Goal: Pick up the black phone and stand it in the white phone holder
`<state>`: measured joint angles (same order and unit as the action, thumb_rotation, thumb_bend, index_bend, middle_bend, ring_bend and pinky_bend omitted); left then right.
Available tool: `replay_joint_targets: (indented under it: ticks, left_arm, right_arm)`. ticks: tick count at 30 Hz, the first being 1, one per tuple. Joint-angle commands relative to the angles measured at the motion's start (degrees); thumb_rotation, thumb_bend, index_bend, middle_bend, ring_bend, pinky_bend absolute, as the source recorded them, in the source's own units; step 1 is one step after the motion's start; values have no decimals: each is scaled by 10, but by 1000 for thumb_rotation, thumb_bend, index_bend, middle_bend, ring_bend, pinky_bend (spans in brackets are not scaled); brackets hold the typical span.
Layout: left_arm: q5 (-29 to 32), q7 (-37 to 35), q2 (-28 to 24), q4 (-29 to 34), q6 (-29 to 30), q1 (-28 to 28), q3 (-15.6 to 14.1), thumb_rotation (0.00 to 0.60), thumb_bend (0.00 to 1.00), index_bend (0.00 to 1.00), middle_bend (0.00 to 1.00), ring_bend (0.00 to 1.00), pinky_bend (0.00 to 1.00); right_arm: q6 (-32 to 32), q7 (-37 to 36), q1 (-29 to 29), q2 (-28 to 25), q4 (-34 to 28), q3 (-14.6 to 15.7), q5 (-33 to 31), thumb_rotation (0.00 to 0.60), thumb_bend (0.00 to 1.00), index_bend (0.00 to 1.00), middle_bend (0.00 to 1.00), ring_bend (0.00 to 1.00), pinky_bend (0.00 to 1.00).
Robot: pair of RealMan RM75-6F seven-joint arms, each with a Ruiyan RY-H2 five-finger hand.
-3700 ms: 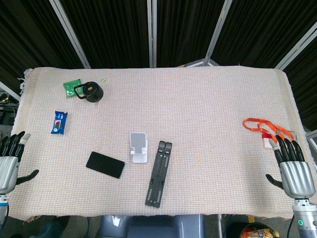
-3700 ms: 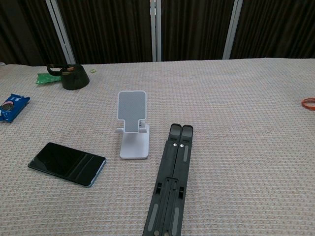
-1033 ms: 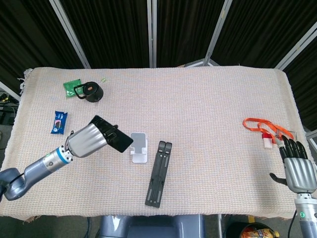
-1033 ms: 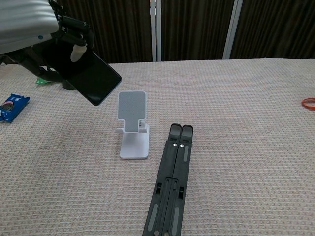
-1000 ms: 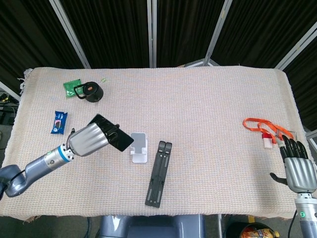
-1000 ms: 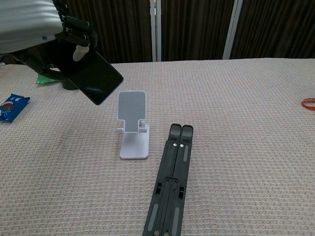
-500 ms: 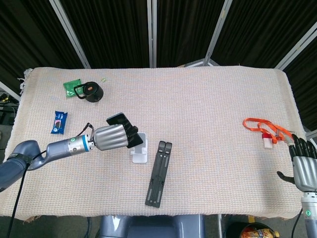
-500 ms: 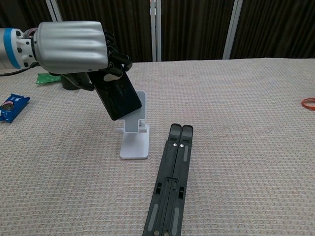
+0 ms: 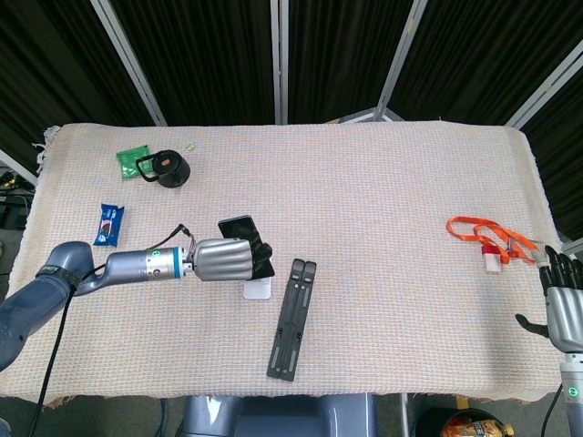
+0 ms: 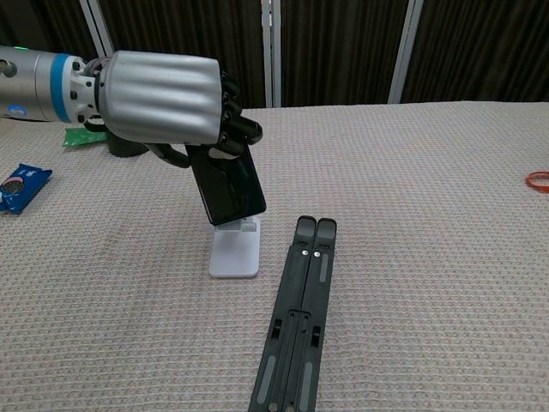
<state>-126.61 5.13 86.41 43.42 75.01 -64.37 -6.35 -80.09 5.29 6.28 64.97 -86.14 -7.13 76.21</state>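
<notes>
My left hand (image 10: pixel 163 99) (image 9: pixel 223 260) grips the black phone (image 10: pixel 230 187) (image 9: pixel 240 225) by its upper part and holds it nearly upright, right in front of the white phone holder (image 10: pixel 235 253) (image 9: pixel 257 290). The phone covers the holder's back plate; only the holder's base shows below it. I cannot tell whether the phone's lower edge rests on the holder's ledge. My right hand (image 9: pixel 565 305) hovers at the table's right edge with its fingers spread, holding nothing.
A black folded stand (image 10: pixel 296 309) (image 9: pixel 291 317) lies just right of the holder. A black mug, a green packet (image 9: pixel 132 161) and a blue snack pack (image 9: pixel 108 224) lie at the left. An orange lanyard (image 9: pixel 483 232) lies at the right.
My left hand carried the phone from up and left down to the holder and turned it more upright. The right hand slid slightly lower toward the edge.
</notes>
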Motion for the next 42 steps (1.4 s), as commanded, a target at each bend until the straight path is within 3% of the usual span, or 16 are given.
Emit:
replay_joint_targets:
  ticks: [1, 17, 26, 29, 34, 38, 42]
  left_arm:
    - [-7, 9, -9, 15, -15, -22, -10, 600, 125, 582, 477, 588, 556]
    - [-8, 48, -36, 65, -77, -63, -45, 600, 125, 557, 447, 584, 531]
    - [-2, 56, -39, 67, -72, -65, -53, 600, 120, 492, 358, 504, 484]
    - [0, 58, -43, 67, -73, -65, -55, 600, 94, 429, 271, 419, 450]
    - [9, 56, -51, 71, -72, -61, -60, 600, 30, 211, 20, 120, 292]
    - [20, 56, -61, 80, -63, -57, -57, 600, 2, 62, 0, 3, 132]
    - [38, 68, -71, 97, -48, -45, -44, 600, 0, 2, 0, 0, 93]
  right_arm:
    - [-1, 0, -1, -1, 1, -1, -2, 600, 0, 10, 0, 0, 0]
    - [-2, -5, -3, -3, 1, -2, -4, 600, 0, 10, 0, 0, 0]
    - [-2, -3, -3, -3, 0, -3, -5, 600, 0, 10, 0, 0, 0]
    - [-2, -2, -3, -2, 0, -3, -6, 600, 0, 10, 0, 0, 0]
    - [1, -2, -3, -1, 2, -3, -8, 600, 0, 10, 0, 0, 0]
    - [3, 0, -2, 0, 2, -2, -7, 600, 0, 10, 0, 0, 0]
    - [0, 2, -2, 0, 0, -1, -4, 600, 0, 10, 0, 0, 0]
